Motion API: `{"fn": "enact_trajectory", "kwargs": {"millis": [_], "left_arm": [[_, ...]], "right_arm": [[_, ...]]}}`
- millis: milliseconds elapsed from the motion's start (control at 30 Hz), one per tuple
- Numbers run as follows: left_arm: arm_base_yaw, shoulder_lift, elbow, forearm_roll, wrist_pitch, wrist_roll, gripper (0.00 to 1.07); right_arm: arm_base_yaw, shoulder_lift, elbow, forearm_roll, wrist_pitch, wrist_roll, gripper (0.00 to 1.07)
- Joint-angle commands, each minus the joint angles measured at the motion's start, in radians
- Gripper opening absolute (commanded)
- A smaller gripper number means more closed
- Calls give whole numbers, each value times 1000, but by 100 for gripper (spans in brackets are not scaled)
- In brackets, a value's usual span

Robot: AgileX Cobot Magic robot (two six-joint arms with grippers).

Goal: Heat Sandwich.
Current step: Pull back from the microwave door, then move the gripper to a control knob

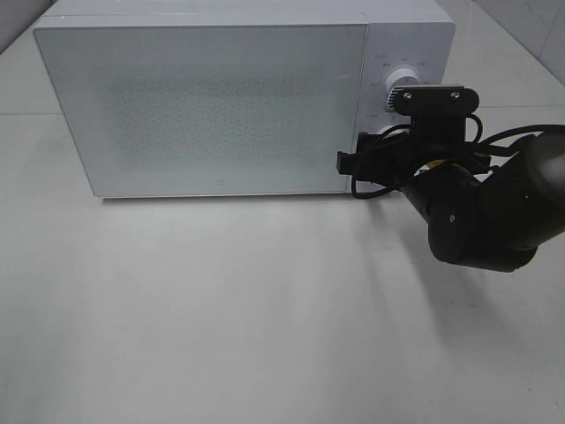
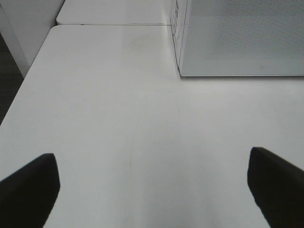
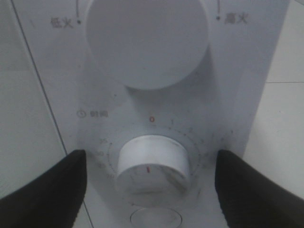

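While my right end effector (image 3: pixel 151 187) stands released astride the small white round timer knob (image 3: pixel 152 164) of the white box-shaped microwave (image 1: pixel 397 40), the sandwich unseen, presumably behind its shut frosted door (image 1: pixel 203 106), I'd centre, pinch squarely, then twist clockwise.

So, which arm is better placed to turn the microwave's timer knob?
Right. The right gripper, open, is lined up on the timer knob. The left gripper hangs open over the table, beside the microwave.
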Motion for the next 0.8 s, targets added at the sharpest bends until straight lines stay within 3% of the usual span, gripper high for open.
{"fn": "enact_trajectory", "kwargs": {"millis": [33, 133, 167, 200, 300, 400, 800], "left_arm": [[1, -25, 2, -1, -9, -9, 103], [1, -25, 2, -1, -9, -9, 103], [1, -25, 2, -1, -9, -9, 103], [1, -25, 2, -1, -9, -9, 103], [1, -25, 2, -1, -9, -9, 103], [1, -25, 2, -1, -9, -9, 103], [1, -25, 2, -1, -9, -9, 103]], "right_arm": [[-1, -12, -14, -16, 8, 3, 61], [-1, -12, -14, -16, 11, 3, 46], [-1, -12, -14, -16, 11, 3, 46], [-1, -16, -14, -16, 14, 3, 32], [-1, -23, -14, -19, 11, -1, 9], [-1, -23, -14, -20, 11, -1, 1], [-1, -23, -14, -26, 11, 0, 3]]}}
